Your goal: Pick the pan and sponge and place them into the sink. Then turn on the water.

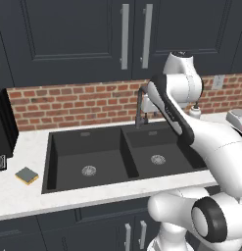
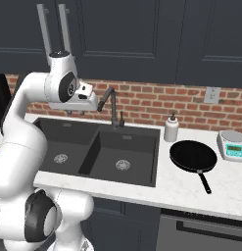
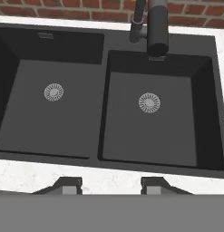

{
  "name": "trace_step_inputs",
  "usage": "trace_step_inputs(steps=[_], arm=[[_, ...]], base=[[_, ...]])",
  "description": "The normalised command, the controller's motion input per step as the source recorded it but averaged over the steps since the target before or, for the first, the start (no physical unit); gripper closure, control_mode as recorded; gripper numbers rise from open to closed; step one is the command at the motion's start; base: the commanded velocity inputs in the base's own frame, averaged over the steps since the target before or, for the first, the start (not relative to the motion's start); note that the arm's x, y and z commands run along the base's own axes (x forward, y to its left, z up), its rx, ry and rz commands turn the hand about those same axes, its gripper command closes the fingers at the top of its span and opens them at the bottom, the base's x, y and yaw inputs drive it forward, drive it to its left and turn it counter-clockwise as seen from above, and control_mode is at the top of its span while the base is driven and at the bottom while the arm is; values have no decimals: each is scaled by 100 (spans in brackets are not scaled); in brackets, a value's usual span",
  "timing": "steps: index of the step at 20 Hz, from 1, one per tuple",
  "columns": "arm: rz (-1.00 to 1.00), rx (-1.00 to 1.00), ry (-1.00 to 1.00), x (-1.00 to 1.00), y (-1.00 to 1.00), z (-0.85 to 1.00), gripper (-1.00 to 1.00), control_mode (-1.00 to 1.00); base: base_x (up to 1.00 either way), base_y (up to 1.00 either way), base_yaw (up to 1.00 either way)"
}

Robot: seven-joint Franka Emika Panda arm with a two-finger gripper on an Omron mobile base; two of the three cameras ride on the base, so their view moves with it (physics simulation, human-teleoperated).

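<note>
The dark double-basin sink point(image 1: 126, 142) point(image 2: 157, 159) point(image 3: 100, 108) lies below my gripper point(image 3: 111, 186), whose two fingertips stand apart with nothing between them. My hand hovers high over the middle of the sink, near the gooseneck faucet point(image 2: 111, 105) point(image 3: 157, 27) point(image 1: 140, 105). My gripper point(image 2: 76, 112) is open. The black pan point(image 2: 193, 156) rests flat on the counter right of the sink, handle towards the front edge. On the counter left of the sink lies the sponge point(image 1: 27, 175), grey-green over yellow. No water shows at the spout.
A white soap dispenser point(image 2: 171, 128) stands between sink and pan. A kitchen scale point(image 2: 232, 143) point(image 1: 237, 120) sits at the far right. A black appliance point(image 1: 2, 127) stands at the far left by the brick wall. Dark cabinets hang overhead.
</note>
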Motion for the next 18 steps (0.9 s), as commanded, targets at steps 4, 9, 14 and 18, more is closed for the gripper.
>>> trace_step_inputs(steps=[4, 9, 14, 18], arm=[[0, 0, 0, -4, -17, -5, -100, -100], [2, 0, -1, -11, -63, -8, -100, -100], [5, 0, 0, -12, -86, -18, -100, -100], [5, 0, 0, -18, -100, -27, -100, -100]], base=[[0, 0, 0], [0, 0, 0], [0, 0, 0], [0, 0, 0]])
